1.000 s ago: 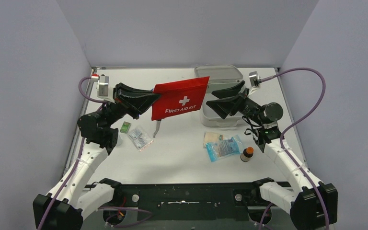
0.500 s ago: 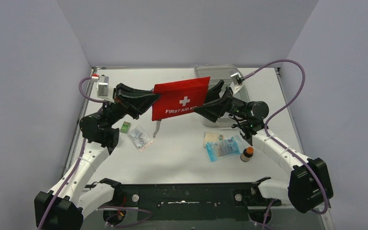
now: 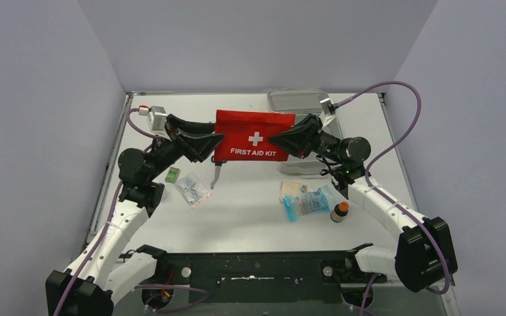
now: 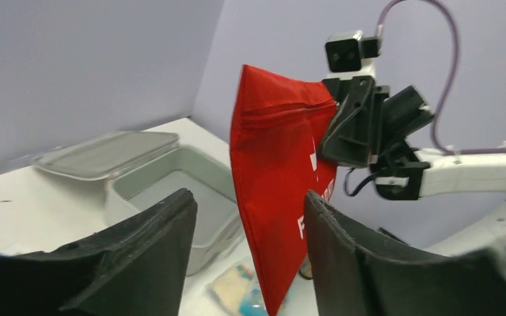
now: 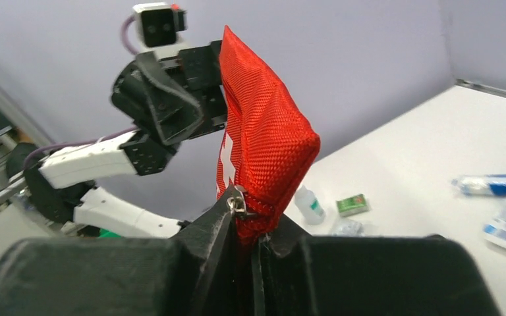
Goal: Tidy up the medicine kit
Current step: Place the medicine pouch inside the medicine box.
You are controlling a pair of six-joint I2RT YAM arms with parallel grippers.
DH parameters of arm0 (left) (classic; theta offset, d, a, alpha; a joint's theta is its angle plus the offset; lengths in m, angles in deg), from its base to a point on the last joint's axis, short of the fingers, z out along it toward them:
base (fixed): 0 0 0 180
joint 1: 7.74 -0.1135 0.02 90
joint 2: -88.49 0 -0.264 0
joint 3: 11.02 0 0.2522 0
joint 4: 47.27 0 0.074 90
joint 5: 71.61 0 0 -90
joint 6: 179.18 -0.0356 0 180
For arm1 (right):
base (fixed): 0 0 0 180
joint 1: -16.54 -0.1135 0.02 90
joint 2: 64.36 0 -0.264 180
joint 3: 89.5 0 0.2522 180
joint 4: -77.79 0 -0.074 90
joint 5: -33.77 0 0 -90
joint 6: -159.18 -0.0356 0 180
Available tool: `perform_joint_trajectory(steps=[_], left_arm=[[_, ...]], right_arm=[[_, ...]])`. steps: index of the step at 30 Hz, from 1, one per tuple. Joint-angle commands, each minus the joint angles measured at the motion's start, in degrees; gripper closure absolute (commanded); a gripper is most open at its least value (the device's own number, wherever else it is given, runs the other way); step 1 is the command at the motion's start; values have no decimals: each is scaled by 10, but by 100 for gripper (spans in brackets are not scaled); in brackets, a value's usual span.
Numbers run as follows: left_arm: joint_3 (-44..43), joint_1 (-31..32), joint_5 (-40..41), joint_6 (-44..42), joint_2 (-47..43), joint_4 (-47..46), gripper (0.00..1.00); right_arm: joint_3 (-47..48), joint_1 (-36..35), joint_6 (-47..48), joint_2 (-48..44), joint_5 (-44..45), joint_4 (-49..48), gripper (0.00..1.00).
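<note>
The red "First Aid Kit" pouch [image 3: 253, 136] hangs level in the air between both grippers. My right gripper [image 3: 274, 141] is shut on its right end, beside the zip pull; in the right wrist view the right gripper [image 5: 250, 217] pinches the red fabric [image 5: 263, 138]. My left gripper [image 3: 219, 141] is open at the pouch's left end. The left wrist view shows that gripper [image 4: 249, 195] with jaws apart and the pouch edge [image 4: 277, 197] between them, ungripped. The medicine kit [image 3: 298, 101], a pale grey box with its lid back, stands behind the pouch and appears again as the open box [image 4: 171, 187].
On the table left of centre lie a small green box [image 3: 172, 174], a clear packet [image 3: 192, 191] and a small white bottle [image 3: 216, 176]. To the right are a beige packet [image 3: 292, 189], blue-white packets [image 3: 309, 201] and a brown bottle with an orange cap [image 3: 340, 211].
My right gripper has reached in and shut on the pouch's right end. The left gripper has opened and let go, and the tilted pouch now hangs level.
</note>
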Motion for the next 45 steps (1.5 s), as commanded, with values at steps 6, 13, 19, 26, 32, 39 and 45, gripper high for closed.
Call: perform_joint_trajectory(steps=[6,13,19,26,32,39,45], left_arm=[[-35,-2,77,-231,-30,250,3],[-26,-2,141,-328,-16,351,3],[23,9,174,-320,-11,317,3],[11,22,297,-294,-13,373,3],[8,22,323,-321,-28,412,3],[10,23,337,-330,-34,418,3],[14,25,344,-334,-33,412,3]], right_arm=[[99,98,233,-21,75,419,96],[231,166,399,32,127,746,95],[345,187,475,119,240,898,94],[379,189,489,199,237,895,93],[414,189,494,275,201,887,92],[438,188,483,338,150,850,92],[477,187,485,398,120,851,92]])
